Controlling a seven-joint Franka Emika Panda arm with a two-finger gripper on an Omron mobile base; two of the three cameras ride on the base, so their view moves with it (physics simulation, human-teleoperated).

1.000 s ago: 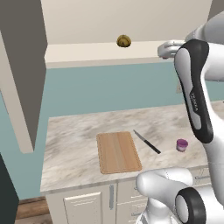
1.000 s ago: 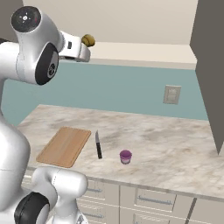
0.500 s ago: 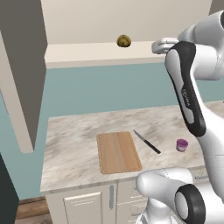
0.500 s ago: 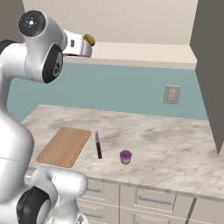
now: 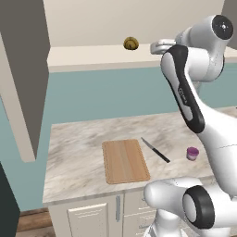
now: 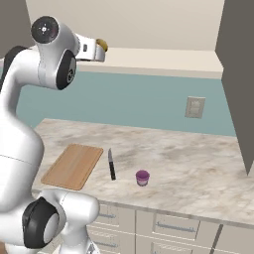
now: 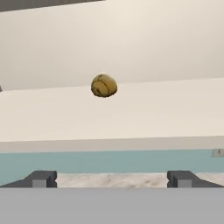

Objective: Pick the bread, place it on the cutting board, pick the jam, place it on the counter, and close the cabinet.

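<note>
The bread [image 5: 131, 44], a round golden-brown bun, rests on the cream shelf of the open cabinet [image 5: 92, 58]. In the hand view the bread [image 7: 104, 85] lies ahead at mid-distance, slightly left of centre. My gripper [image 7: 111, 179] is open with nothing between its fingertips [image 7: 41, 178]. It hovers at shelf height just right of the bun [image 5: 152, 46]. From the right base view the hand [image 6: 100, 49] partly covers the bread [image 6: 103, 44]. The cutting board [image 5: 125, 161] lies bare on the counter [image 5: 74, 152]. The purple jam [image 5: 192, 153] stands on the counter to its right.
A black knife [image 5: 155, 150] lies between the board and the jam. The cabinet's doors hang open at the left [image 5: 25, 78] and at the right [image 6: 238, 74]. A wall outlet [image 6: 195, 107] sits on the teal backsplash. Cream drawer fronts [image 6: 168, 225] run below the counter.
The arm has swung the hand along the shelf front toward the bread, closing some of the gap. The bread, board, knife and jam have not moved.
</note>
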